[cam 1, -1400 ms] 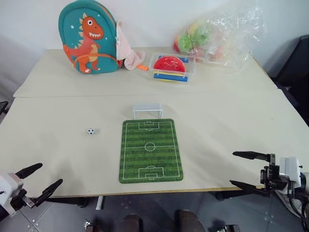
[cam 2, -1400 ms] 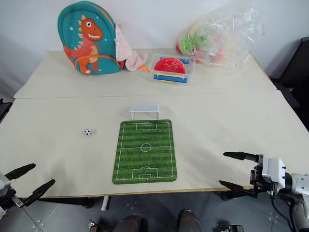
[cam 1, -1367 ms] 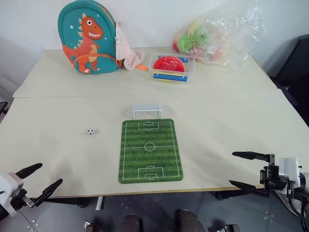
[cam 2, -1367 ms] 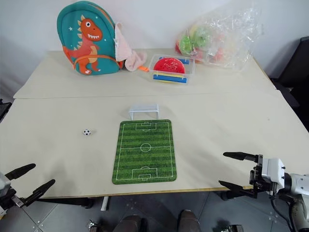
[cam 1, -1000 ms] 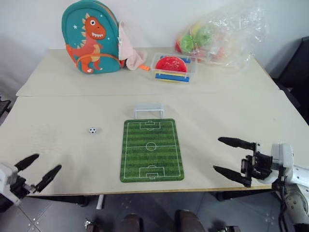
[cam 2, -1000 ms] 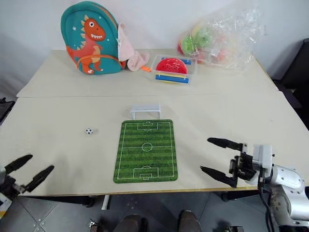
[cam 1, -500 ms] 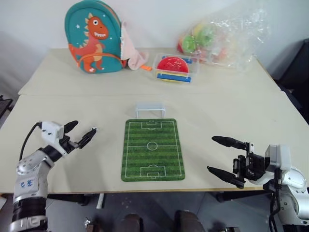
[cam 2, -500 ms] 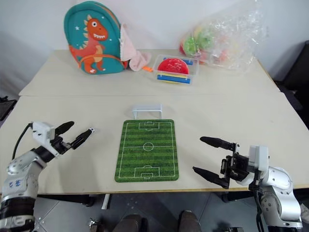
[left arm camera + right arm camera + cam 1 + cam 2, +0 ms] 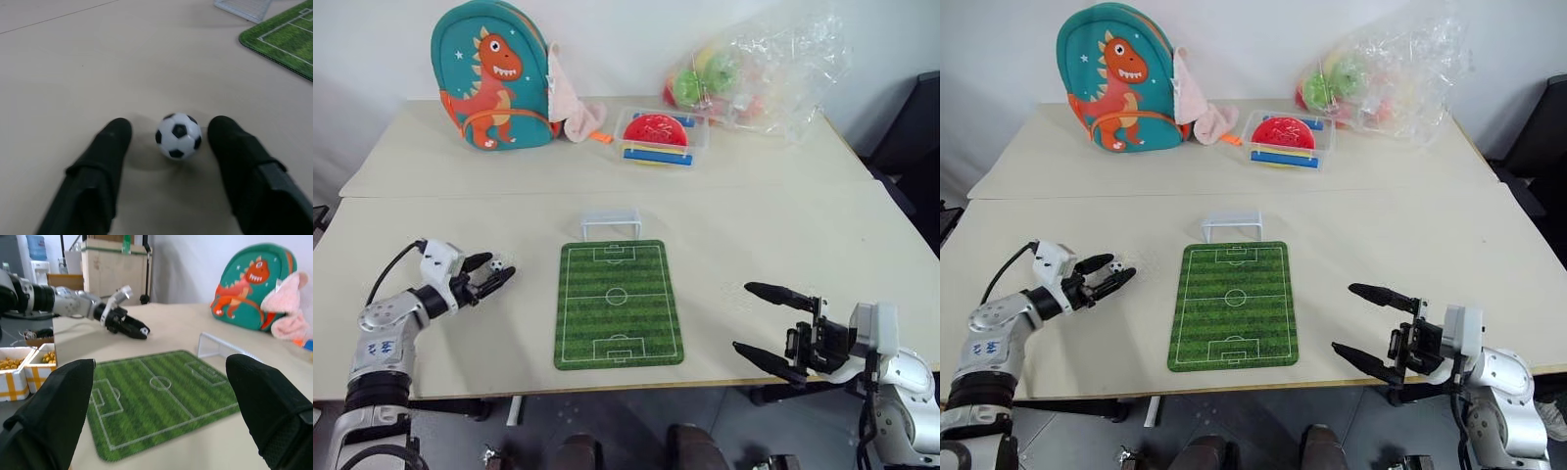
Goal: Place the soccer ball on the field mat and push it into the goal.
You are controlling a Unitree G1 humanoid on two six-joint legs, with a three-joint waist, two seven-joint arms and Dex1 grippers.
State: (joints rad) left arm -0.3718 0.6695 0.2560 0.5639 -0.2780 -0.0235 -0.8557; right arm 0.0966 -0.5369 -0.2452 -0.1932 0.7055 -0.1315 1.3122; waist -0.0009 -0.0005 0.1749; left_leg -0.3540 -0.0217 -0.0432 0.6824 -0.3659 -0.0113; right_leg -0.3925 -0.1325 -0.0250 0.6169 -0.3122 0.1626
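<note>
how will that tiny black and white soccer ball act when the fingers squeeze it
The tiny black-and-white soccer ball is round and glossy, so it may squirt out from between the left gripper fingers. It looks rigid and light. On the smooth beige table it would probably roll.

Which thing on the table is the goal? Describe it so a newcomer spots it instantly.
Start at the flat green striped field mat in the middle of the beige table. At its far short edge stands a small white plastic goal frame with pale netting. Unlike the clear plastic container with the red disc farther back, it is low and open-fronted.

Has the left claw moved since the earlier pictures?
Yes. The left claw has come in from the table's near edge toward the field mat, and now brackets the soccer ball.
</note>
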